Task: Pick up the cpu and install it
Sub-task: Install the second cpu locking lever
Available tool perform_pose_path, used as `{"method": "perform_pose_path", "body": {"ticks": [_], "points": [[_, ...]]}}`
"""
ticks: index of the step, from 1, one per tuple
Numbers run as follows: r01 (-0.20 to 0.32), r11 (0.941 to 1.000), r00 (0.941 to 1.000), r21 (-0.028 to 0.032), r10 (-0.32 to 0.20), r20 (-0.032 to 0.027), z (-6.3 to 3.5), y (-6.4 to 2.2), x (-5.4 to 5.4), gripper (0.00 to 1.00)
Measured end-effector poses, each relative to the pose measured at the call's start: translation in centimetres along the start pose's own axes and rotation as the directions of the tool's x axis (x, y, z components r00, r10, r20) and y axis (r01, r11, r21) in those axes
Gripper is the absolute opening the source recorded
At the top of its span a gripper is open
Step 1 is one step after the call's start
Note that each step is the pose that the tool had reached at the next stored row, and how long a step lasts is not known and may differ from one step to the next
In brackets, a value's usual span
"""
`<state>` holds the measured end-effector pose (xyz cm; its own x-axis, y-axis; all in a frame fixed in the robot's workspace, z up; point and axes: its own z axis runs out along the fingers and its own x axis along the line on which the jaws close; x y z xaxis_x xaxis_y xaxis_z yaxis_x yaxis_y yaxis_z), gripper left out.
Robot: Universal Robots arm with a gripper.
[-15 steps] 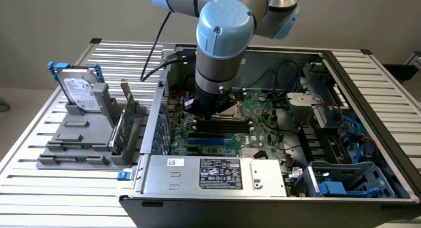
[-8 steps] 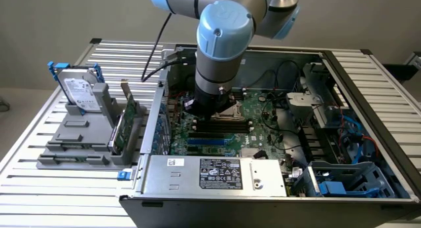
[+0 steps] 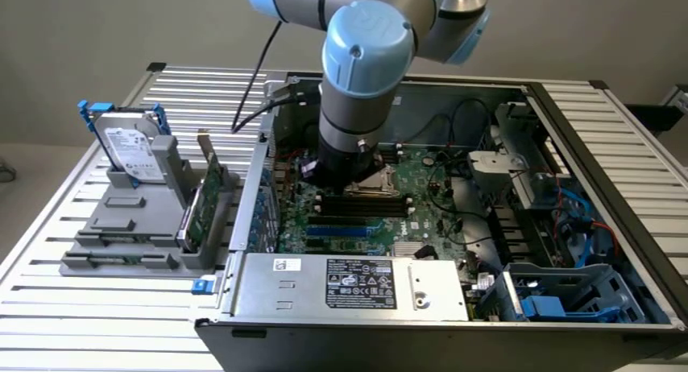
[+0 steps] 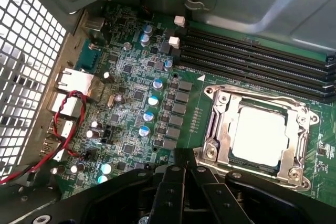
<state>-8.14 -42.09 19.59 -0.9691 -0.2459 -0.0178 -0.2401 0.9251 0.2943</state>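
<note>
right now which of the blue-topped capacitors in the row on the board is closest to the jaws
The last capacitor of the four-strong row, at the end farthest from the long black memory slots. The other three step away toward those slots.

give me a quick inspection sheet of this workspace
surface: slatted metal table carrying an open pc case
job's things: cpu lies flat inside the metal-framed socket on the motherboard
clutter: hard drive upright in a grey holder, outside the case on the exterior view's left
end effector: end effector shut, empty, low over the board beside the socket
cables: red and black twisted wire near the rear ports; black cable along the arm
surroundings: plain wall
</note>
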Motion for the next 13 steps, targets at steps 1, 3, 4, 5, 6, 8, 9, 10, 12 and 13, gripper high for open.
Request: {"method": "perform_pose_path", "body": {"ticks": [1, 3, 4, 5, 6, 8, 9, 10, 12, 13], "points": [[0.000, 1.0000, 1.0000, 0.0000, 0.000, -0.0002, 0.03, 0.10, -0.02, 0.11], [0.001, 1.0000, 1.0000, 0.0001, -0.001, -0.0005, 0.09, 0.27, -0.07, 0.11], [0.002, 1.0000, 1.0000, 0.0004, -0.002, -0.0008, 0.12, 0.35, -0.09, 0.11], [0.002, 1.0000, 1.0000, 0.0008, -0.002, -0.0010, 0.15, 0.43, -0.12, 0.11], [0.003, 1.0000, 1.0000, 0.0020, -0.003, -0.0014, 0.17, 0.52, -0.14, 0.11], [0.003, 1.0000, 1.0000, 0.0058, -0.003, -0.0024, 0.22, 0.65, -0.17, 0.11], [0.003, 1.0000, 1.0000, 0.0085, -0.003, -0.0034, 0.23, 0.69, -0.18, 0.11], [0.003, 0.9999, 1.0000, 0.0117, -0.003, -0.0044, 0.24, 0.70, -0.19, 0.11], [0.003, 0.9998, 1.0000, 0.0186, -0.003, -0.0064, 0.25, 0.76, -0.20, 0.11], [0.003, 0.9998, 1.0000, 0.0217, -0.003, -0.0074, 0.26, 0.78, -0.21, 0.11]]}}
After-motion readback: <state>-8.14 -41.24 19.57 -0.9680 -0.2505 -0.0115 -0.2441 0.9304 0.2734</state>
